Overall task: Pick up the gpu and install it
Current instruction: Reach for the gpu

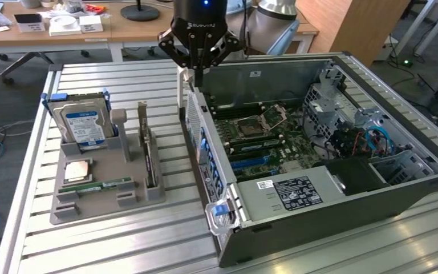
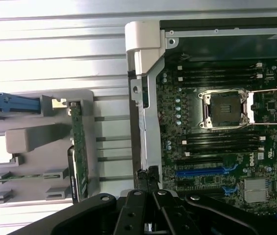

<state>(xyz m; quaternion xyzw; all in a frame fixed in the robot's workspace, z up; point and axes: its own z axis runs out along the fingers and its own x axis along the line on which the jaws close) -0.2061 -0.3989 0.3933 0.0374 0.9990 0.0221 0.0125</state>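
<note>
Gpu (image 1: 150, 160): stands on edge in tray (image 1: 97, 208), long axis parallel to case (image 1: 318, 211) wall. Lies toward counter's (image 1: 89, 248) edge at the exterior view's left from pincer (image 1: 197, 71), pinched shut over that wall, apparently holding nothing.

An open computer case (image 1: 318, 228) lay on the slatted tabletop (image 1: 128, 245), one wall just beneath the jaws, its motherboard (image 1: 261, 140) exposed. Farther from the jaws, a grey holder (image 1: 101, 165) carried an upright hard drive (image 1: 84, 127), a CPU (image 1: 78, 170) and a RAM stick (image 1: 106, 185).
</note>
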